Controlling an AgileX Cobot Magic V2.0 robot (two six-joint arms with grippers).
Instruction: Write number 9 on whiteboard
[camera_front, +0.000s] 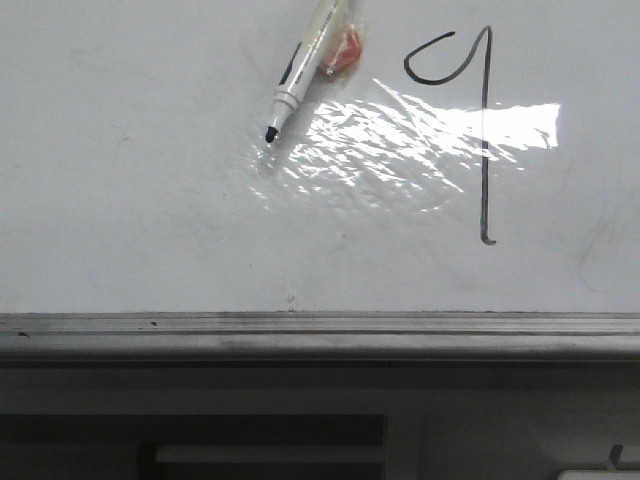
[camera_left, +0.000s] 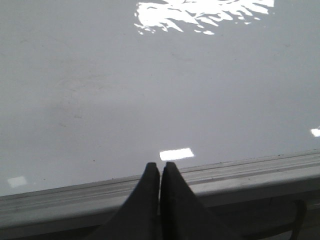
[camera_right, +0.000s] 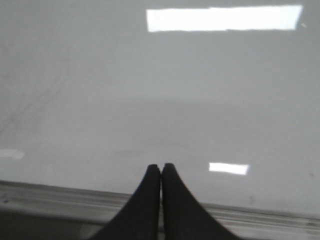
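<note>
Since the number 9 (camera_front: 470, 120) already stands in thin black ink on the glossy, faintly smudged whiteboard (camera_front: 130, 220), up and right of the grey rail (camera_front: 320, 335), the writing looks finished. A slim white marker (camera_front: 300, 75) lies uncapped left of the numeral. Both dark tapered claws, left gripper (camera_left: 160, 167) and right gripper (camera_right: 161, 167), hover clenched and empty over the rail; nothing more seems needed.

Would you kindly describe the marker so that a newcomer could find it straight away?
Start from the big glossy whiteboard and its bright patch of glare. The marker lies slanted at that patch's upper left, uncapped, black tip pointing down-left. Unlike the drawn number 9 to its right, it is a solid white-barrelled object beside an orange blur.
</note>
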